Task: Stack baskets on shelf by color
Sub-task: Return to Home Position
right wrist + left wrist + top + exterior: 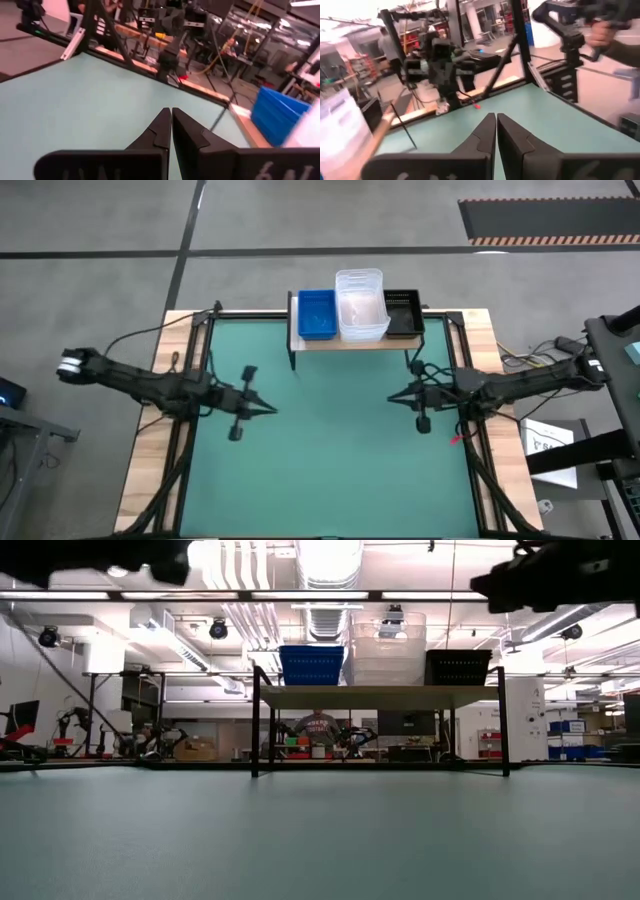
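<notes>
The shelf (350, 343), a light plank on thin black legs, stands at the table's far middle. On its top sit a blue basket (317, 314) at the left, a taller stack of clear baskets (361, 305) in the middle and a black basket (403, 313) at the right. The low view shows the same row: blue basket (312, 665), clear baskets (387, 648), black basket (458, 667). My left gripper (272, 409) hangs shut over the table's left middle, pointing level toward the right. Facing it, my right gripper (392, 396) is shut with nothing between its fingers. Both are well short of the shelf.
Green table top (330, 470) lies between and in front of the arms, with wooden strips and black frame rails along both sides. Cables (430, 370) hang by the right arm. A person's hand (602, 35) shows beyond the table in the left wrist view.
</notes>
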Robot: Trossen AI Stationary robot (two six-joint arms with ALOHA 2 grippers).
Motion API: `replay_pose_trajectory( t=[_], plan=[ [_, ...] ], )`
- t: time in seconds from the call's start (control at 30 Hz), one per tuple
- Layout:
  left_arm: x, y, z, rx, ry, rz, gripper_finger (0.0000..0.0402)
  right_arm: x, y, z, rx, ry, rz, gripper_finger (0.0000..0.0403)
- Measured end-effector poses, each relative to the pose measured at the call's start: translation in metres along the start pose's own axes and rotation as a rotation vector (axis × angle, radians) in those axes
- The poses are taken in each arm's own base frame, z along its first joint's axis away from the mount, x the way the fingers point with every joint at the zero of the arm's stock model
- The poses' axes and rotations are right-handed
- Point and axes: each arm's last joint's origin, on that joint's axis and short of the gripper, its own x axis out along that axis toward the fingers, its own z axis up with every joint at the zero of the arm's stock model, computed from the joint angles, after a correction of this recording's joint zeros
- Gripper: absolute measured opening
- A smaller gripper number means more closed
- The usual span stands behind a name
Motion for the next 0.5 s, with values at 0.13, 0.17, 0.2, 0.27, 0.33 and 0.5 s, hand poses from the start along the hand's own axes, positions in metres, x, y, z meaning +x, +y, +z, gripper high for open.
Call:
replay_pose_trajectory(
  t=[0.13,0.17,0.2,0.27,0.33,0.5],
  plan=[
    [-0.032,-0.002,-0.014,-0.033,-0.008,0.047,0.0,-0.017,-0.002,0.002,0.013,0.024,-0.022,0.0009],
    [-0.039,-0.003,-0.016,-0.039,-0.022,0.047,0.0,-0.022,-0.002,0.003,0.012,0.017,-0.025,0.0009],
    [-0.045,-0.004,-0.018,-0.051,-0.036,0.049,0.0,-0.028,-0.003,0.005,0.012,-0.002,-0.032,0.0009],
    [-0.055,-0.006,-0.024,-0.074,-0.042,0.069,0.0,-0.042,-0.005,0.01,0.012,-0.047,-0.049,0.0009],
    [-0.061,-0.008,-0.032,-0.086,-0.015,0.088,0.0,-0.053,-0.005,0.012,0.009,-0.077,-0.061,0.0009],
    [-0.078,-0.011,-0.044,-0.104,-0.01,0.118,0.0,-0.069,-0.005,0.01,0.007,-0.089,-0.066,0.0009]
  ],
)
